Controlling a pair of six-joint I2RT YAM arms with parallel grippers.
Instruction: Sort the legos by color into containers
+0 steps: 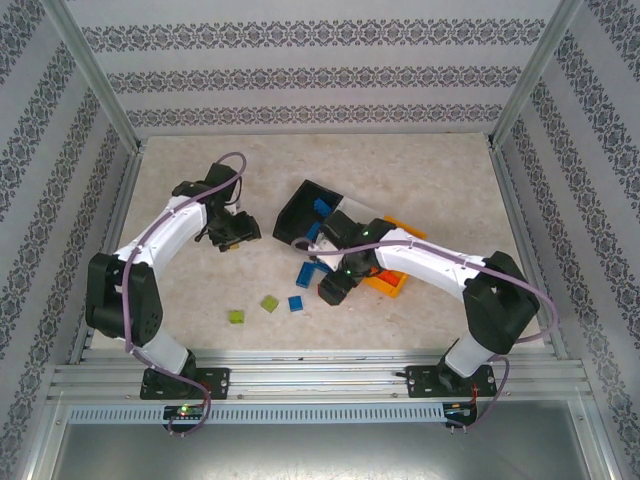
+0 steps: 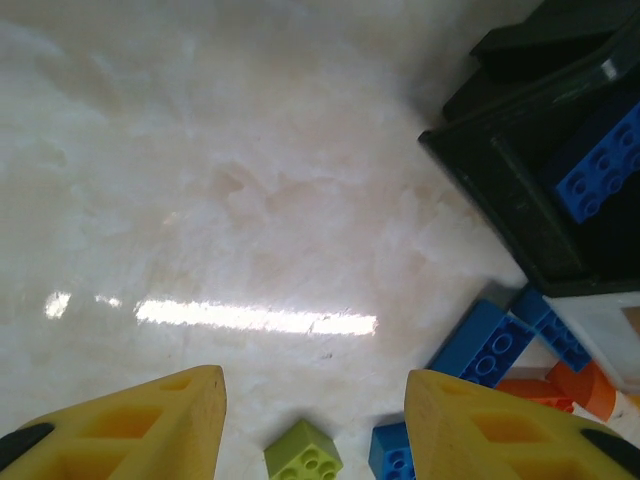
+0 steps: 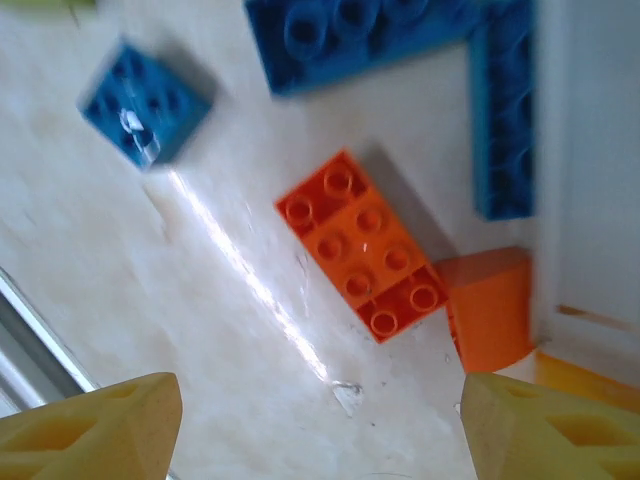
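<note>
Table is pale stone-look and glossy, so bricks will probably skate if nudged. Containers sit mid-table in a tilted row. Black bin already has a blue brick in it; the orange-yellow bin is at the near end, partly under my right arm. Left fingers are spread, nothing pinched, hovering over bare table left of the black bin, with a lime brick on the table low between them. Right fingers are spread wide and empty, over the loose pile just in front of the bins. Closest target there is an orange eight-stud brick lying flat, studs up, diagonal to my fingers, touching or nearly touching a smaller orange piece. Long blue bricks lie beyond it, a small blue one off to the side. Two lime bricks lie apart nearer the bases. Legos should be light, rigid, slick plastic: I'd rotate the wrist and pinch across the flat long sides, not the studs.
</note>
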